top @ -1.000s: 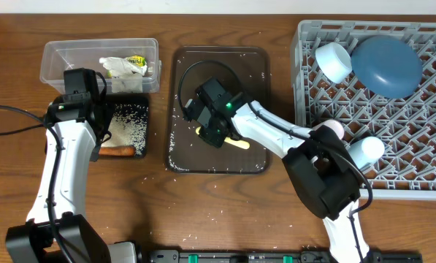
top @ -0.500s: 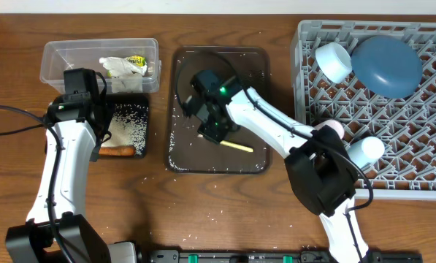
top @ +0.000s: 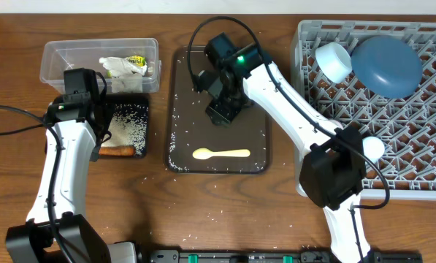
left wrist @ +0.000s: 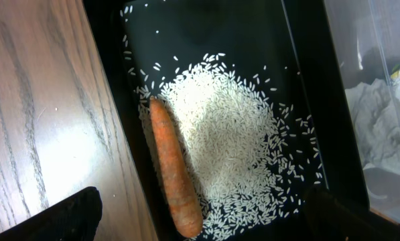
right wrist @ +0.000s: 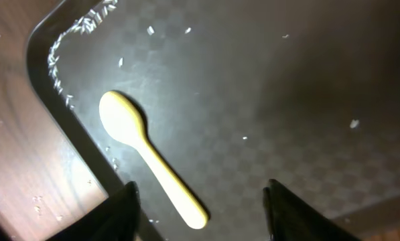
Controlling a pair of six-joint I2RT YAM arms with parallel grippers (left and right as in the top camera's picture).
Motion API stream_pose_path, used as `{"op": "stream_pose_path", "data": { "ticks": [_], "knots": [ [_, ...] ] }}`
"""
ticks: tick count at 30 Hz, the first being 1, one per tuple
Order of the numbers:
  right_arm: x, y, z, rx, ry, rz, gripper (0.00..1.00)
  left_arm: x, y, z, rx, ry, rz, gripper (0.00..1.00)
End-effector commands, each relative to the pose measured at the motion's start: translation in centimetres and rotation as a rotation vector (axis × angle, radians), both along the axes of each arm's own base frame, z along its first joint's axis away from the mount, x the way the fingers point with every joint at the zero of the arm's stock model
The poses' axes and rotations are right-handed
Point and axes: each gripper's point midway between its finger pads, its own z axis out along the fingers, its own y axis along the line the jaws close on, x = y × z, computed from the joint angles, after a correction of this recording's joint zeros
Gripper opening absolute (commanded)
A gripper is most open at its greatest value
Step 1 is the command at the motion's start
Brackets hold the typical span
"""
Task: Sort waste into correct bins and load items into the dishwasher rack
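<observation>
On the brown tray [top: 196,131] lies the yellow spoon [top: 221,153].

Moved: right gripper [top: 224,111], drawn back from the pale yellow spoon [top: 221,153] to the far end of the serving tray [top: 185,88]; spoon uncovered, turned level.

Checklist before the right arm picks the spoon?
1. Spoon lies free on the brown tray: ok.
2. Right gripper open, empty: ok.
3. Right gripper over spoon: not ok, overhead shows it nearer the tray's far end.
4. Bare grid left in the rack: ok.
5. Left gripper out of the way, above the black tray: ok.
</observation>
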Motion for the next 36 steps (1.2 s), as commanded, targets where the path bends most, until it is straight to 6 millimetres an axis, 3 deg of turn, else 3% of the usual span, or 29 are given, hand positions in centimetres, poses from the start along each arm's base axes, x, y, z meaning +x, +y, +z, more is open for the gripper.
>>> {"op": "stream_pose_path", "data": {
  "ticks": [1, 3, 6, 13, 16, 19, 24, 32, 36],
  "knots": [
    [-3.1, 1.2, -2.1, 0.009, 0.052, 0.192, 0.74, 0.3, 0.5, 0.7, 0.028, -0.007, -0.001, 0.98],
    [-4.7, 1.0, -3.9, -0.046, 0.066, 0.257, 0.78, 0.3, 0.5, 0.7, 0.028, -0.007, -0.001, 0.98],
    [-6.1, 0.2, -5.9, -0.142, 0.067, 0.294, 0.75, 0.3, 0.5, 0.7, 0.027, -0.007, -0.001, 0.98],
    [-6.8, 0.0, -8.3, -0.208, 0.018, 0.360, 0.70, 0.3, 0.5, 0.7, 0.027, -0.007, -0.001, 0.98],
    [-6.4, -1.1, -10.5, -0.259, -0.023, 0.353, 0.67, 0.3, 0.5, 0.7, 0.027, -0.007, -0.001, 0.98],
    [-4.6, -2.7, -12.8, -0.337, -0.118, 0.270, 0.61, 0.3, 0.5, 0.7, 0.027, -0.007, -0.001, 0.98],
    [-3.4, -3.8, -14.4, -0.351, -0.173, 0.186, 0.57, 0.3, 0.5, 0.7, 0.028, -0.007, -0.001, 0.98],
    [-2.9, -4.5, -14.9, -0.338, -0.164, 0.029, 0.12, 0.3, 0.5, 0.7, 0.027, -0.007, -0.001, 0.98],
    [-2.6, -5.1, -14.9, -0.338, -0.152, -0.052, 0.03, 0.3, 0.5, 0.7, 0.028, -0.007, -0.001, 0.98]
  ]
}}
